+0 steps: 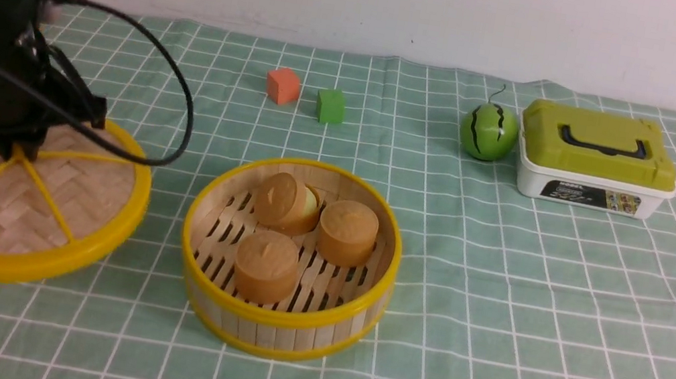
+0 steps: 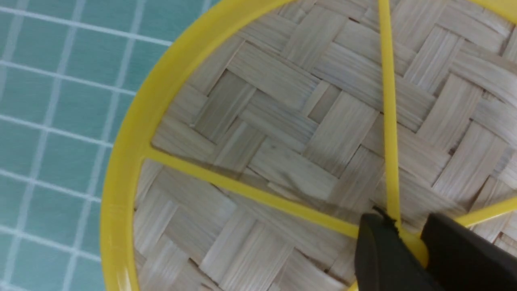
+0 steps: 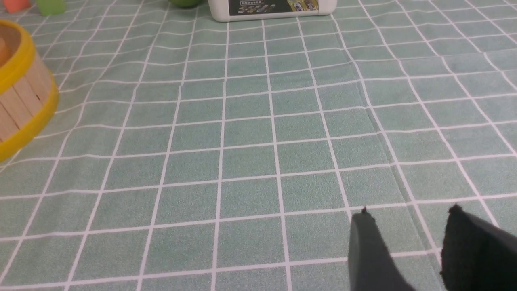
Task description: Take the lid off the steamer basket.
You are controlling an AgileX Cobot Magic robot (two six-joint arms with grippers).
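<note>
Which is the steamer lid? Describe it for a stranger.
On the green checked tablecloth, find the slatted steamer basket holding three brown buns. The lid is to its left, under the left gripper: a flat woven-bamboo disc with yellow rim and spokes.

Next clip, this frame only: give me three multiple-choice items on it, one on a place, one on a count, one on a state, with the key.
1. Where is the lid relative to the steamer basket?
A. seated on it
B. under it
C. off it, on its left

2. How many brown cakes lie in the basket?
A. two
B. three
C. five

3. How do the jaws of the right gripper stand?
A. open, holding nothing
B. shut on the lid
C. shut, holding nothing

Key:
1 C: the basket stands uncovered, with the lid to its left.
2 B: three cakes show on the slatted floor.
3 A: only tablecloth shows between the parted jaws.
</note>
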